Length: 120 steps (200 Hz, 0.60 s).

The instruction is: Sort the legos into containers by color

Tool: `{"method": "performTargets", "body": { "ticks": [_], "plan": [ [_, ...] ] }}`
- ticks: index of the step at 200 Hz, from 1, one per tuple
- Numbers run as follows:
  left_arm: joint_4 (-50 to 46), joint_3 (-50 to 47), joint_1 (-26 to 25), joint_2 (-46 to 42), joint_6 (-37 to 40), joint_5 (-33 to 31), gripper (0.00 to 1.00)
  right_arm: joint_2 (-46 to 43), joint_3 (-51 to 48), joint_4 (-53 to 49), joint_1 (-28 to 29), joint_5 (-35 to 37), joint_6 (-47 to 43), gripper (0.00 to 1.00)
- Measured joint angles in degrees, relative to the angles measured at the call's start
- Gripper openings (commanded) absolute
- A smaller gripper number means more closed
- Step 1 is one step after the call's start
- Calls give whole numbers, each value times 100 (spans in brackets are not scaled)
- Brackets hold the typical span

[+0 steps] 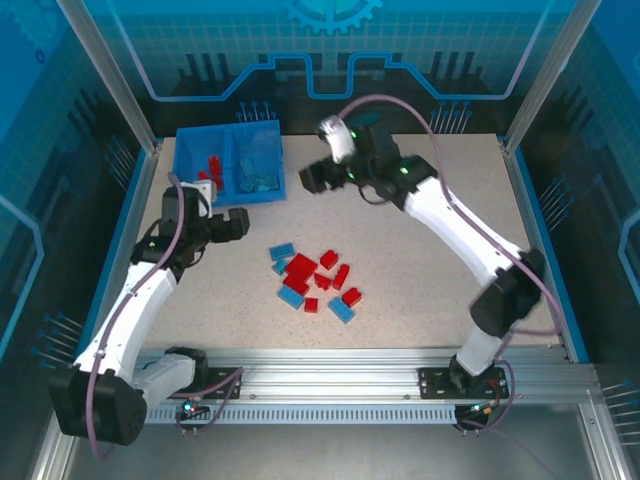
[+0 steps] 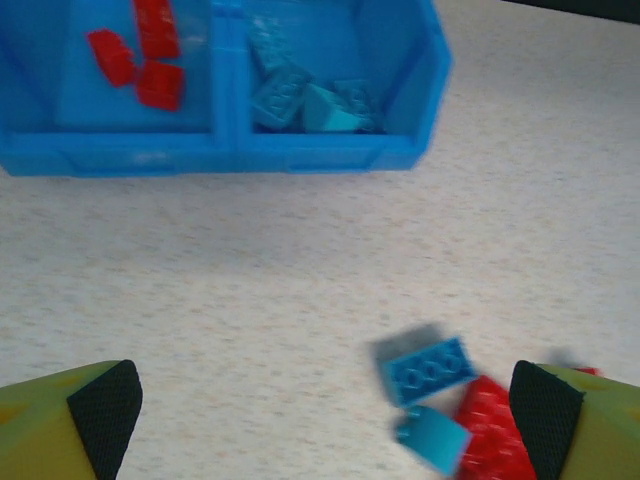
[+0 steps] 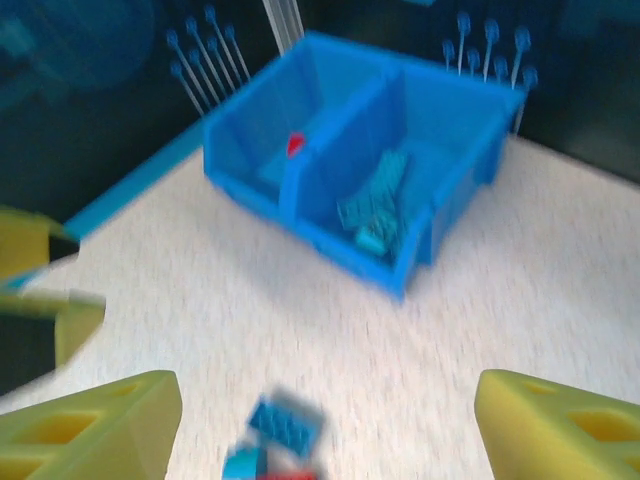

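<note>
The blue bin [image 1: 181, 160] stands at the back left, split by a middle divider. Red legos [image 1: 212, 166] lie in its left container and light blue legos [image 1: 259, 181] in its right one. A mixed pile of red and blue legos [image 1: 316, 276] sits mid-table. My left gripper [image 1: 238, 222] hovers open between bin and pile; its wrist view has the bin [image 2: 220, 156] ahead and a blue lego [image 2: 428, 368] by a red one [image 2: 490, 430] near the right finger. My right gripper [image 1: 313, 178] is open just right of the bin [image 3: 345, 250], above the table, nothing between its fingers [image 3: 95, 430].
Bare speckled table lies between the bin and the pile and across the whole right half. Blue side walls [image 1: 110, 250] and a metal rail [image 1: 330, 375] at the near edge bound the table. The left gripper's yellow fingers [image 3: 45, 310] show at the left of the right wrist view.
</note>
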Motion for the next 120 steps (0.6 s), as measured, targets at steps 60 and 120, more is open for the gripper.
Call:
{"method": "performTargets", "body": {
  "ticks": [60, 120],
  "plan": [
    [-46, 597, -2173, 1888, -994, 101, 99, -1989, -3117, -212, -59, 190, 503, 89],
    [-463, 2249, -3139, 4404, -227, 122, 84, -3412, -4789, -483, -326, 1156, 1445, 94]
  ]
}}
